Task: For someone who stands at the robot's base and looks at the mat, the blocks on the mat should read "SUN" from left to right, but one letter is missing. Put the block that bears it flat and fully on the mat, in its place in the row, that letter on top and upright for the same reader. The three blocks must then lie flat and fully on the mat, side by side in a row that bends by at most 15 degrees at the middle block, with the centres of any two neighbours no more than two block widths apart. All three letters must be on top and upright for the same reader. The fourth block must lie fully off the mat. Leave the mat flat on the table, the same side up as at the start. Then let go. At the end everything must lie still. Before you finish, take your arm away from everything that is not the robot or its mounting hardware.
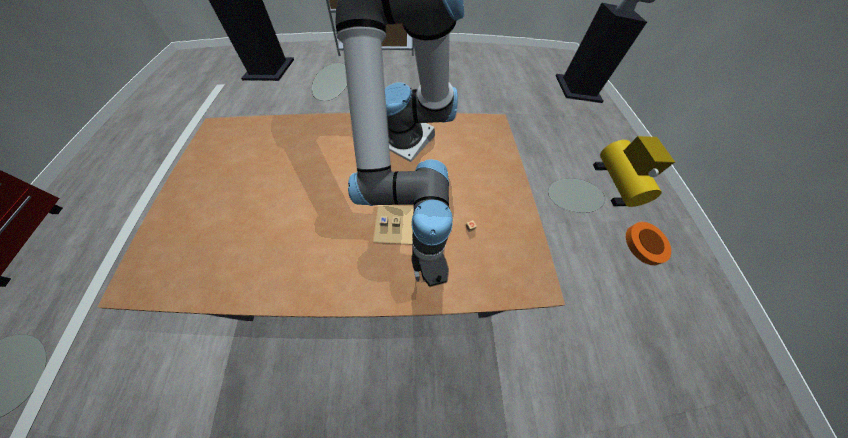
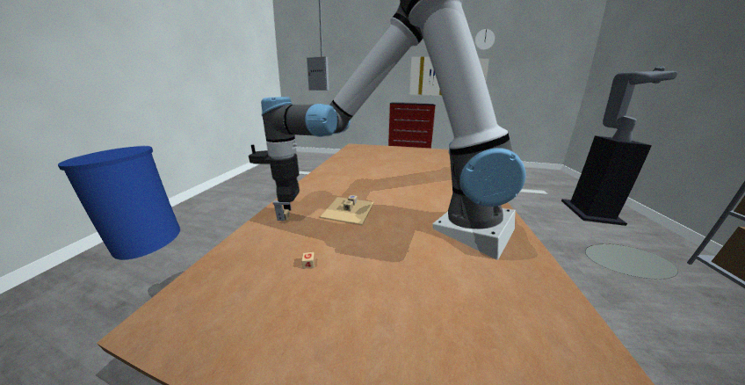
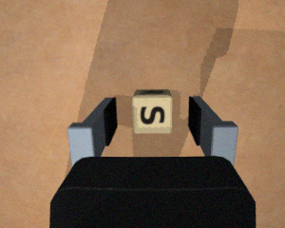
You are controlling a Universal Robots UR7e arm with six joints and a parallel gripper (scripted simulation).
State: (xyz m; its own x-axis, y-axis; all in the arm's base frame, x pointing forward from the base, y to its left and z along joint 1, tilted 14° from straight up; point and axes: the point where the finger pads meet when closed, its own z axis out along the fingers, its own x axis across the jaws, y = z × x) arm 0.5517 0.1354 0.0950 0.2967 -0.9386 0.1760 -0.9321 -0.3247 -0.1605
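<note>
S block (image 3: 153,112) sits on the desk (image 1: 238,207) off the mat (image 1: 380,236), so my end effector (image 3: 152,121) straddles it wide open, empty, ready to close.

Cream block (image 3: 153,112) (black S), tan mat (image 1: 392,234)

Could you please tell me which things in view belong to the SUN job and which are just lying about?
Job: S block between the open gripper fingers; mat with two blocks; spare red-lettered block, off the mat.

Lying about: blue bin, orange bowl, yellow motor, red cabinet.
</note>
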